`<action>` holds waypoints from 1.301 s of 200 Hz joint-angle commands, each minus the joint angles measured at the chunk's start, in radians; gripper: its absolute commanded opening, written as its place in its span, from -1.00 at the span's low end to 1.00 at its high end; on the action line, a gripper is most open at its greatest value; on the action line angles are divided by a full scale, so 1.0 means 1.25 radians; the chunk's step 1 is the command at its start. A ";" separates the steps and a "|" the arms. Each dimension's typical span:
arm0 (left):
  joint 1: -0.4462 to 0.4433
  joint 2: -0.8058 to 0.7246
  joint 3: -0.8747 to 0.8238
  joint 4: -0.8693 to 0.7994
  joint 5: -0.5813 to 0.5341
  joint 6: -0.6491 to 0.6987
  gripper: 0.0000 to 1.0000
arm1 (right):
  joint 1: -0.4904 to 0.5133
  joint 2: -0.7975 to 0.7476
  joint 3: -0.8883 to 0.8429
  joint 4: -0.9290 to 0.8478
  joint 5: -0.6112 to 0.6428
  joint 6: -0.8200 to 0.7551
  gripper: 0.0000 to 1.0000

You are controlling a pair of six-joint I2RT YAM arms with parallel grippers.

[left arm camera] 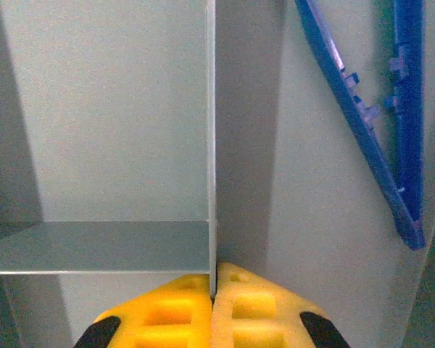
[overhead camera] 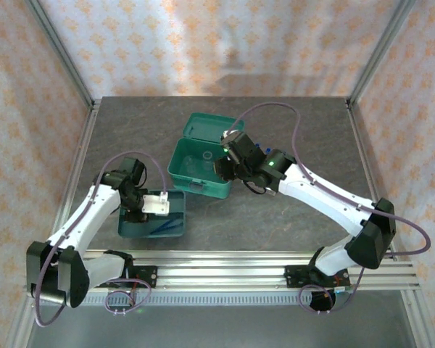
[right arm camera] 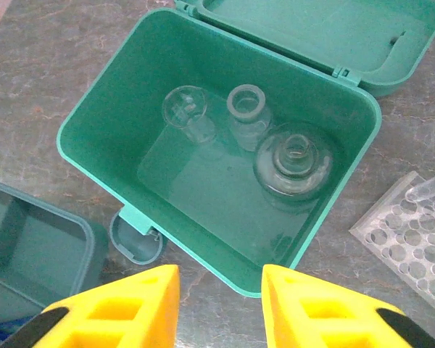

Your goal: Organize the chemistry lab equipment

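Note:
My left gripper (left arm camera: pixel 214 274) is shut on the thin upright divider (left arm camera: pixel 211 130) of the flat teal tray (overhead camera: pixel 154 226), at the front left of the table. Blue tweezers (left arm camera: pixel 370 138) lie in the tray compartment to the right of that divider. My right gripper (right arm camera: pixel 221 279) hangs open over the tabletop, just outside the near wall of the open teal case (right arm camera: pixel 101 94), with nothing between its fingers. Three clear glass vessels (right arm camera: pixel 293 159) stand inside the case. The clear perforated rack (right arm camera: pixel 409 239) lies to the right of the case, with a test tube (right arm camera: pixel 431 187) in it.
The case's lid (overhead camera: pixel 212 128) lies folded back toward the far side, and its latch (right arm camera: pixel 134 238) hangs at the near wall. A corner of the tray (right arm camera: pixel 29 246) sits to the left of the case. Metal frame posts (overhead camera: pixel 61 51) edge the table.

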State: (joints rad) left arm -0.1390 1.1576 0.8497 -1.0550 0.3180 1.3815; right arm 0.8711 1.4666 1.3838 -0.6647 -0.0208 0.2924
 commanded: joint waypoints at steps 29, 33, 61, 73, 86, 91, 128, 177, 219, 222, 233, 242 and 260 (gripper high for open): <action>-0.022 0.031 0.179 -0.123 0.019 -0.004 -1.00 | -0.033 -0.013 0.028 -0.018 0.042 0.042 -0.30; -0.024 0.037 0.193 -0.126 0.018 -0.003 -1.00 | -0.037 -0.018 0.026 -0.014 0.040 0.044 -0.30; -0.035 0.113 0.310 -0.149 0.016 0.007 -1.00 | -0.057 -0.051 0.003 -0.007 0.038 0.055 -0.30; -0.047 0.152 0.363 -0.154 0.012 0.011 -1.00 | -0.065 -0.063 -0.007 -0.009 0.039 0.057 -0.30; -0.060 0.192 0.414 -0.145 0.006 0.013 -1.00 | -0.071 -0.077 -0.017 -0.010 0.044 0.059 -0.30; -0.067 0.207 0.433 -0.141 0.002 0.015 -1.00 | -0.073 -0.082 -0.022 -0.009 0.045 0.059 -0.30; -0.108 0.350 0.597 -0.137 -0.019 0.023 -1.00 | -0.095 -0.121 -0.048 -0.013 0.048 0.062 -0.30; -0.171 0.480 0.743 -0.101 -0.059 0.057 -1.00 | -0.125 -0.151 -0.071 -0.018 0.036 0.061 -0.31; -0.203 0.585 0.866 -0.115 -0.055 0.064 -1.00 | -0.130 -0.167 -0.085 -0.025 0.042 0.062 -0.31; -0.205 0.591 0.872 -0.115 -0.055 0.063 -1.00 | -0.130 -0.169 -0.087 -0.025 0.043 0.064 -0.31; -0.213 0.621 0.897 -0.123 -0.054 0.063 -1.00 | -0.130 -0.173 -0.095 -0.020 0.041 0.066 -0.31; -0.216 0.642 0.918 -0.131 -0.054 0.064 -1.00 | -0.130 -0.174 -0.101 -0.017 0.038 0.070 -0.31; -0.222 0.669 0.945 -0.137 -0.051 0.062 -1.00 | -0.131 -0.177 -0.107 -0.015 0.039 0.073 -0.31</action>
State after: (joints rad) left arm -0.4057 1.9541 1.9701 -1.1866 0.2684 1.4422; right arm 0.7143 1.2724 1.2686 -0.6743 0.0044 0.3664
